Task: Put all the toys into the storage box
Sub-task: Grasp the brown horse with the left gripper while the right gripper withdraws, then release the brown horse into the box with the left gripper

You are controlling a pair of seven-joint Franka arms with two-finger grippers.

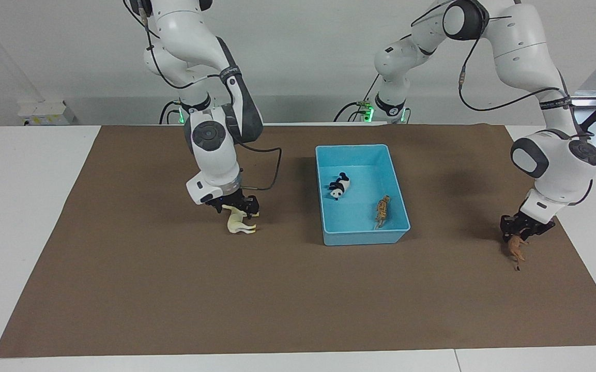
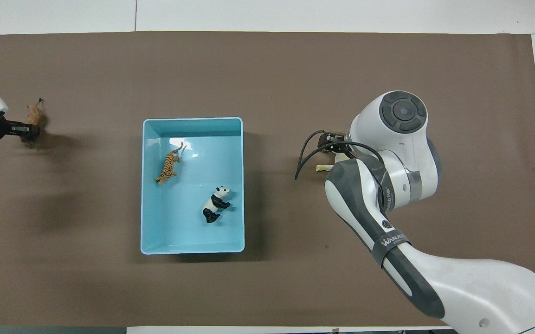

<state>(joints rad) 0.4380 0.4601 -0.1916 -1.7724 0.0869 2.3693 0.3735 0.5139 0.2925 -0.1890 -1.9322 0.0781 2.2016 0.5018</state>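
facing view: the right gripper [image 1: 235, 206] is above the horse [image 1: 240, 222], which lies on its side on the mat beside the storage box [image 1: 327, 232], its legs sticking out below the fingers — whether they are apart or together i cannot tell. light, stiff, smooth plastic; best taken across the trunk. the left gripper [image 1: 524, 228] sits on the lion [image 1: 516, 250], finger state unclear.

overhead view: the horse [image 2: 323, 167] is mostly hidden, so its long axis is unreadable — the lion [image 2: 33, 116] points toward the robots. panda [image 2: 215, 204] and tiger [image 2: 169, 164] lie in the box.
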